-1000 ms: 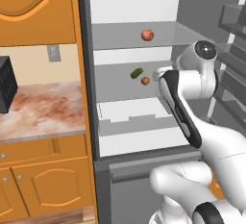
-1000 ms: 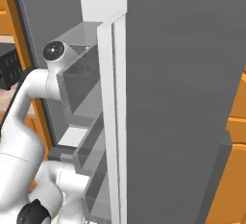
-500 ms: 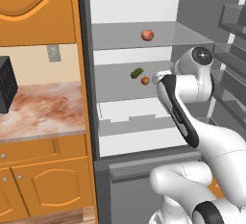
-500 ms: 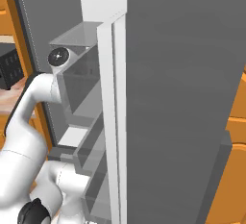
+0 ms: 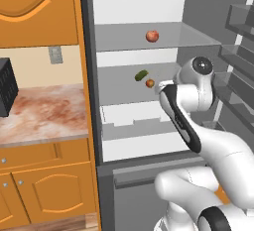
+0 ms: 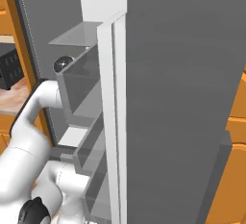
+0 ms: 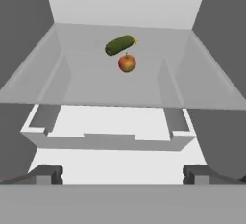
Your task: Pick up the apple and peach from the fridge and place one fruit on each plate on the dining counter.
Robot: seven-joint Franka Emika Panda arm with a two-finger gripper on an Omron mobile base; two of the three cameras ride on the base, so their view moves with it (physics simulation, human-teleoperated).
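The fridge (image 5: 149, 7) is found open, its door swung to the right with the door shelves exposed. Two fruits are seen inside. A round reddish fruit (image 5: 152, 36) rests on the upper glass shelf (image 5: 124, 39). A smaller red-and-yellow fruit (image 7: 127, 63) lies on the middle glass shelf (image 7: 86, 83), with a green cucumber (image 7: 119, 44) just behind it, close enough that contact cannot be ruled out. Which of the two fruits is the apple and which the peach cannot be settled at this size.

The gripper (image 7: 122, 174) is held in front of the middle shelf, level with its front edge and well short of the fruit. The jaws are spread wide and nothing is held. The fruit sits almost on the midline between the fingertips (image 7: 45, 174). The approach is judged to be barely begun; neither fruit has been lifted.

Risks noted:
- The cucumber may be struck or dragged by the far finger if the reach is carried too deep.
- The round fruit may be rolled backward by a one-sided touch, if the jaws are not centred on it.
- The shelf edge or the white drawer (image 7: 105, 139) below may be clipped if the hand is driven in low.
- The forearm stands near the door shelves, so a wide swing on withdrawal could catch them.
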